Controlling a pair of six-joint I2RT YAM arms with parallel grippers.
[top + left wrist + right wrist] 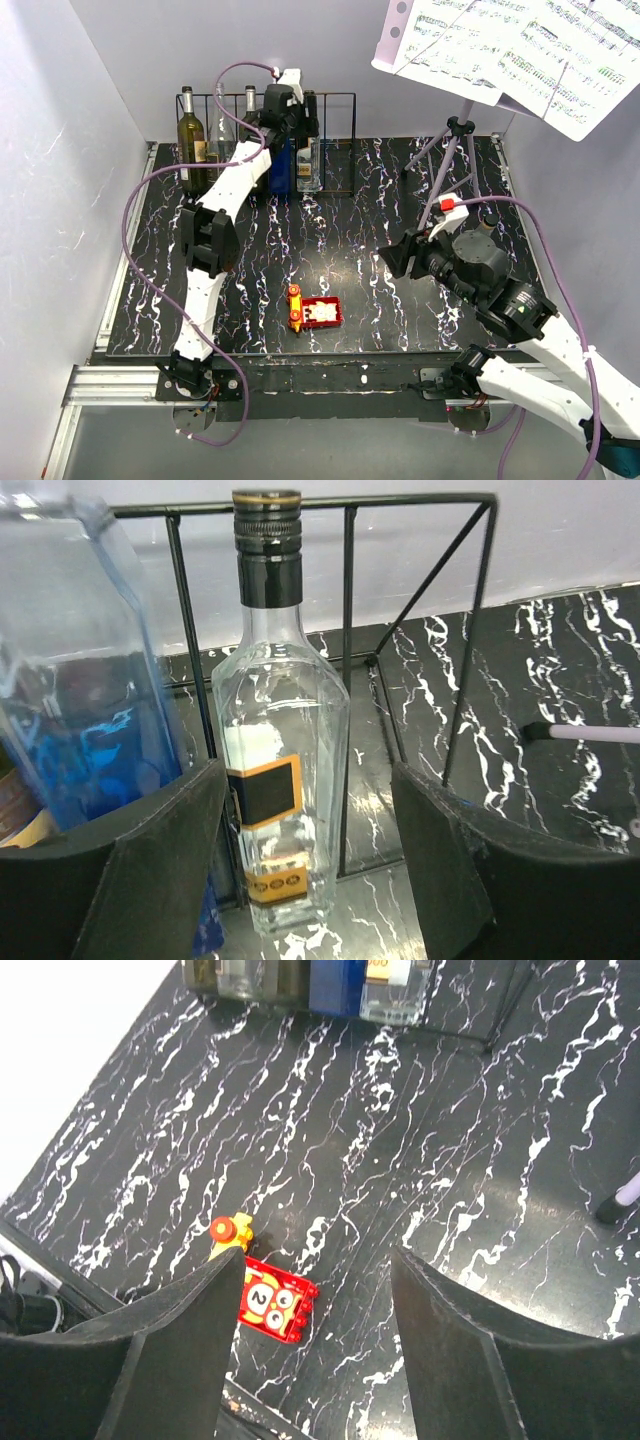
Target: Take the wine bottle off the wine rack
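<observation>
Several bottles [191,140] upright in long black wire wine rack [335,94] at far edge of black marbled table [350,200]; clear square glass bottle [309,165] rightmost. Over them, left gripper [290,120]; mid-table beside tripod music stand [459,126], right gripper [395,258]. Left wrist: fingers [150,860] spread wide, clear bottle framed between; blue glass bottle [80,680] adjacent. Right wrist: spread wide above red toy block [272,1307].

Only legible txt: a "2" on the red toy block [268,1306].
</observation>
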